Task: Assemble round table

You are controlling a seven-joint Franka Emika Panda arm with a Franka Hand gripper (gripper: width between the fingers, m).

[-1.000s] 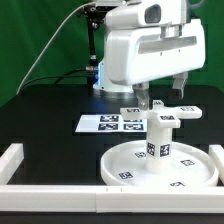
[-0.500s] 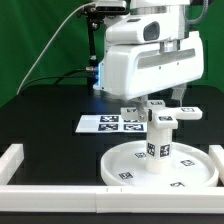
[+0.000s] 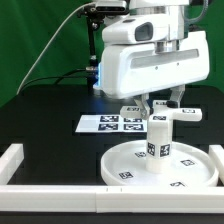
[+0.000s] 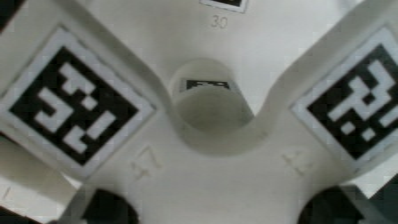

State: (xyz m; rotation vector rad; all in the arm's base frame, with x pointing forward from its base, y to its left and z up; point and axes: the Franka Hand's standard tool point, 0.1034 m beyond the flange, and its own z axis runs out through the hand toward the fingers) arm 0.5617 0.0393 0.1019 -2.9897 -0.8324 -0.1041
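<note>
The large round disc (image 3: 130, 165) lies at the front right of the exterior view. On it stands the short thick leg (image 3: 159, 143), upright, with the cross-shaped foot (image 3: 167, 114) resting on its top. My gripper (image 3: 163, 103) hangs straight above, one finger on each side of the centre of the foot. In the wrist view the foot (image 4: 210, 150) fills the picture, with two tags and a rounded gap between two arms. The dark fingertips (image 4: 107, 205) press against both sides of its white centre, so my gripper (image 4: 231, 210) is shut on the foot.
The marker board (image 3: 104, 123) lies flat behind the disc on the black table. A white border rail (image 3: 50, 172) runs along the front and left edges. The arm's base and cables stand at the back.
The hand has come down a little over the foot. Its jaws have come in from wide open onto the foot's centre.
</note>
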